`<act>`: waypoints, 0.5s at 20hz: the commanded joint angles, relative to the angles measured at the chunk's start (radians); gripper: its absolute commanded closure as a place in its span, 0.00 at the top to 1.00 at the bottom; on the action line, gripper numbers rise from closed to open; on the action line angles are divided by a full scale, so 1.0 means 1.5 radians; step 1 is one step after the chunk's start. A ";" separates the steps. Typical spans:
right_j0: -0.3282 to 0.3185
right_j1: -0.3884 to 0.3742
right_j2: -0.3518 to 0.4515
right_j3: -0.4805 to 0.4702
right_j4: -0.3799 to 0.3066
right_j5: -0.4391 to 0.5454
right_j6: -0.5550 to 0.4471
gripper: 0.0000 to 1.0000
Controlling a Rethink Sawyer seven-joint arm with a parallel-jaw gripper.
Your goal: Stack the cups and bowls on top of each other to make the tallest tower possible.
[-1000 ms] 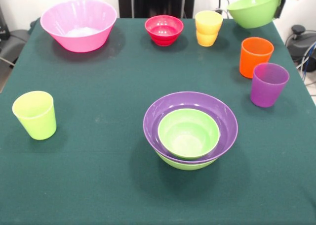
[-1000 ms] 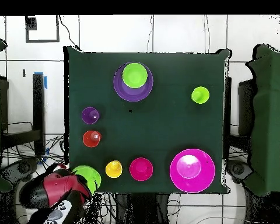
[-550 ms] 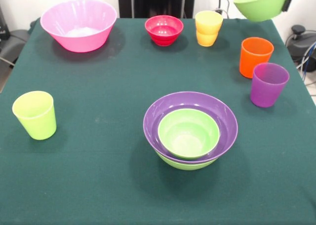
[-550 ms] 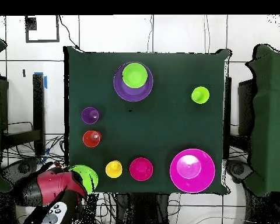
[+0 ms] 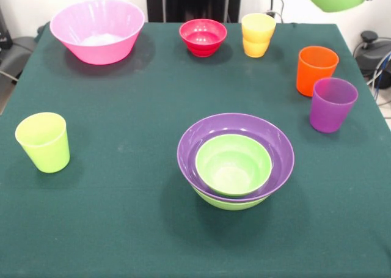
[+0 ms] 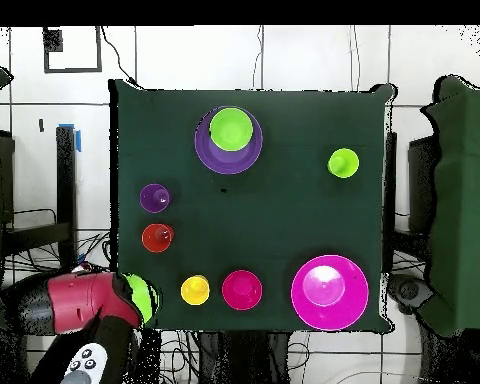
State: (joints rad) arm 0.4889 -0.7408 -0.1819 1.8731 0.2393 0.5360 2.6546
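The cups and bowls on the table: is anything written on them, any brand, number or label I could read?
No text can be read in either view.
The cups, such as the orange cup, and the bowls, such as the pink bowl, are plain coloured plastic.
The green table cloth carries no marking.

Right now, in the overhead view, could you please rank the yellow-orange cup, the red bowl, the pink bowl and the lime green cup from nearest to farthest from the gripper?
1. Yellow-orange cup, just right of the gripper, which carries a lime green bowl.
2. Red bowl, next along the bottom edge.
3. Pink bowl, bottom right.
4. Lime green cup, upper right.
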 commanded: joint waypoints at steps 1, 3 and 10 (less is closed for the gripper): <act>-0.026 -0.011 0.023 -0.107 -0.025 0.107 0.024 0.00; -0.034 -0.010 0.029 -0.119 -0.027 0.112 0.016 0.00; -0.079 0.027 0.053 -0.192 -0.043 0.146 -0.032 0.00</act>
State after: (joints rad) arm 0.4254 -0.7550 -0.1806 1.7133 0.2372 0.6362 2.6546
